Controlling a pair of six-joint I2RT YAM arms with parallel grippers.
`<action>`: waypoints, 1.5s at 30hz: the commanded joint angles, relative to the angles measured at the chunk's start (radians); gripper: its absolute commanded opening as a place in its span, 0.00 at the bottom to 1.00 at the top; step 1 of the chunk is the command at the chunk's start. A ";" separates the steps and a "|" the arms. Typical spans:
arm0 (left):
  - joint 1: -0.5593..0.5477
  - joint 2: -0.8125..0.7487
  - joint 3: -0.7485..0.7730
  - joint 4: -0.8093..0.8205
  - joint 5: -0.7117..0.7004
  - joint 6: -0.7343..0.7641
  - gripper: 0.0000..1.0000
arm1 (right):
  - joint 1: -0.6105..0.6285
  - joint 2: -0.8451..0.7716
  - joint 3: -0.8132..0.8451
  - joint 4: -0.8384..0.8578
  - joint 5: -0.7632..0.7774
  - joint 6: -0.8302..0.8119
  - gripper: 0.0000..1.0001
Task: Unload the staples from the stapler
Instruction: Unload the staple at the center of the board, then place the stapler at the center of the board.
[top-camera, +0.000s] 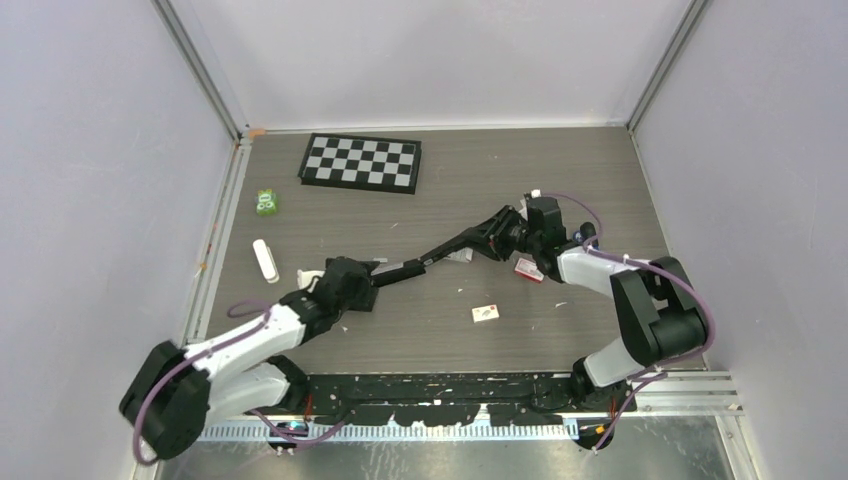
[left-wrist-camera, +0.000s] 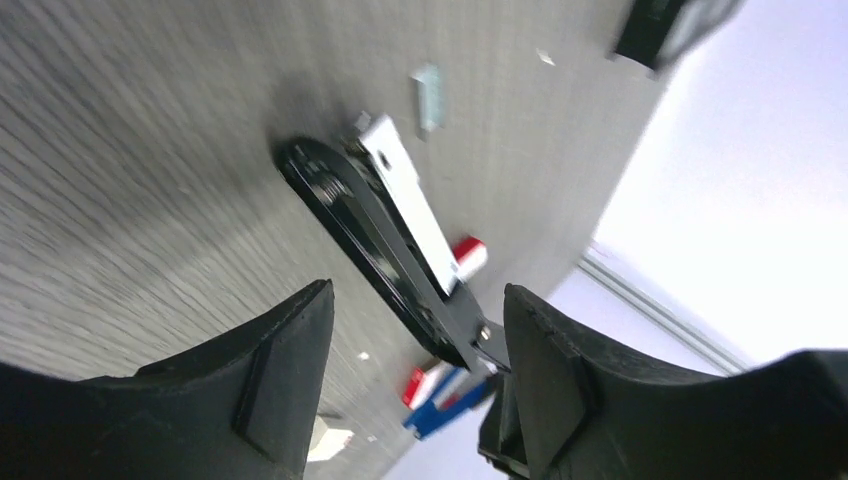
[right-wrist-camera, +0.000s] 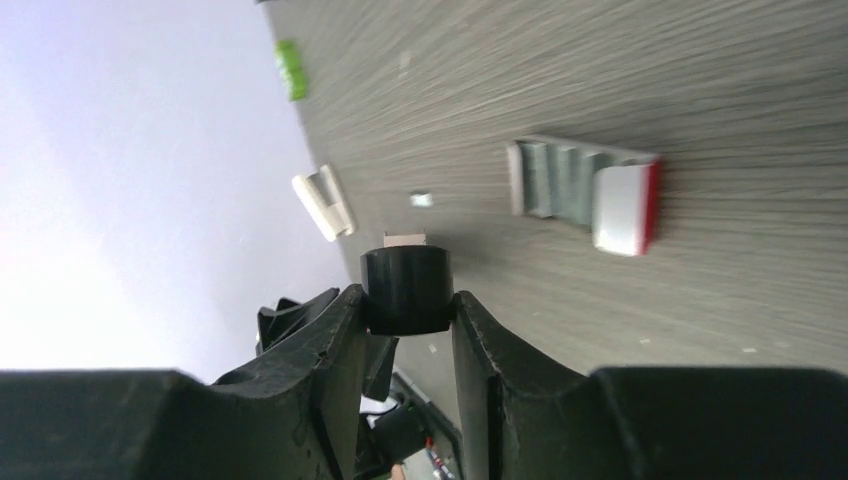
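Grips one end of the opened-out stapler (top-camera: 455, 243) in the right pincer (right-wrist-camera: 408, 300), holds the left pincer (left-wrist-camera: 415, 310) open at the other end, long axis stretching straight between both.

In the left wrist view the stapler (left-wrist-camera: 380, 240) is blurred. Its far end lies behind one finger (left-wrist-camera: 545, 370) of the left gripper (left-wrist-camera: 418, 292), which also covers part of a blue object (left-wrist-camera: 440, 395). The picture's top edge cuts off a dark shape (left-wrist-camera: 665, 30).
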 joint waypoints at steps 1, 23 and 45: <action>0.005 -0.201 0.014 -0.094 -0.069 0.080 0.65 | 0.007 -0.103 0.046 0.158 -0.108 0.088 0.01; 0.005 -0.528 -0.275 0.452 -0.080 0.590 0.82 | -0.032 -0.207 0.247 -0.201 -0.215 -0.480 0.01; 0.007 -0.842 -0.330 0.317 -0.037 0.821 0.86 | -0.237 -0.260 0.396 -0.244 0.049 -0.979 0.01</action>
